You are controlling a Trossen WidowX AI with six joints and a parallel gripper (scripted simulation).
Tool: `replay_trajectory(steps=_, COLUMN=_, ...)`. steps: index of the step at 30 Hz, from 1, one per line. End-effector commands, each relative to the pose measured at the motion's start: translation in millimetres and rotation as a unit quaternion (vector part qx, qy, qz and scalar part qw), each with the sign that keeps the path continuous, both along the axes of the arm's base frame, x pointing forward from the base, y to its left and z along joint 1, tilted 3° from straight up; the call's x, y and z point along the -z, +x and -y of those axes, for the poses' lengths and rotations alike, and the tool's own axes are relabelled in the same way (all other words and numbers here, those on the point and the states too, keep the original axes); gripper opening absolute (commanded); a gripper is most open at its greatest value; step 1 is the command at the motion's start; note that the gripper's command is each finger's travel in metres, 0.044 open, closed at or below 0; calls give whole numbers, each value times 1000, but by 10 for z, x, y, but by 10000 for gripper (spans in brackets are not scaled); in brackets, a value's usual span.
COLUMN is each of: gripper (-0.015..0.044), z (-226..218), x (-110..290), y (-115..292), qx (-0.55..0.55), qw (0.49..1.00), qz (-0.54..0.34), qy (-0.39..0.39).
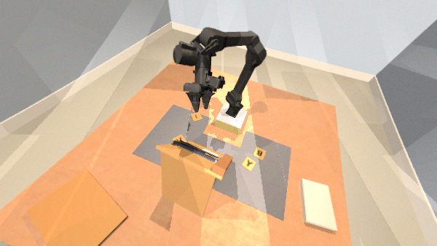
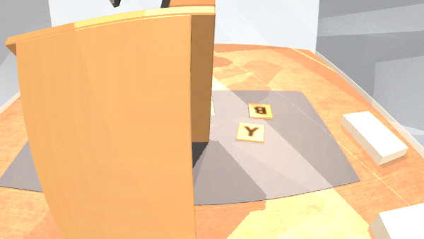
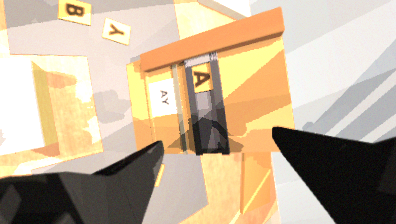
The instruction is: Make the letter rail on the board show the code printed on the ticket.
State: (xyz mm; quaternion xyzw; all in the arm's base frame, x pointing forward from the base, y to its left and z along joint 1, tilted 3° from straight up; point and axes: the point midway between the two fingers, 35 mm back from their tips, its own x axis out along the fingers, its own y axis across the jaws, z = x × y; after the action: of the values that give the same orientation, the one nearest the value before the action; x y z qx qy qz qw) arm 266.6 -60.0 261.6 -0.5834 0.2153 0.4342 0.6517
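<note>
1. Your A tile [image 3: 201, 79] sits inside the dark letter rail [image 3: 220, 107] on the board [image 3: 260, 80], up against the closed end under the orange lip. That is where the first letter belongs, since the ticket [image 3: 164, 97] beside the rail reads AY, as far as the small print lets you tell.
2. The Y tile [image 1: 248, 163] lies flat on the grey mat [image 1: 269, 193], just beside the B tile [image 1: 259, 153]. By my judgement Y goes in next and B is a spare to leave alone.
3. A third small tile [image 1: 196, 116] lies at the mat's far edge; its letter is too small to read.
4. Your pincer is released, fingers spread wide with nothing between them.
5. The arm is lifted well above the board, elbow high, wrist pointing down, hanging between the board and its white base block [image 1: 233, 121].
6. Mind the white slab [image 1: 318, 204] near the counter edge when you swing toward Y.
</note>
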Motion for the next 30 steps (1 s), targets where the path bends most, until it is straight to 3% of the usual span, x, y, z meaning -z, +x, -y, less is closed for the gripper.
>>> replay_trajectory(steps=1, gripper=440, z=-11, x=-152, y=-107, qx=-53, qw=997, qz=53, qy=-33)
replay_trajectory(steps=16, gripper=440, z=-11, x=-152, y=-107, qx=-53, qw=997, qz=53, qy=-33)
replay_trajectory(steps=17, gripper=414, z=-23, x=-138, y=-97, qx=-56, qw=997, qz=51, qy=-33)
replay_trajectory(steps=20, gripper=340, z=-206, x=67, y=40, qx=-103, qw=993, qz=26, qy=-41)
replay_trajectory(steps=30, gripper=340, z=-1249, x=1010, y=298, qx=-308, qw=943, qz=-67, qy=-107)
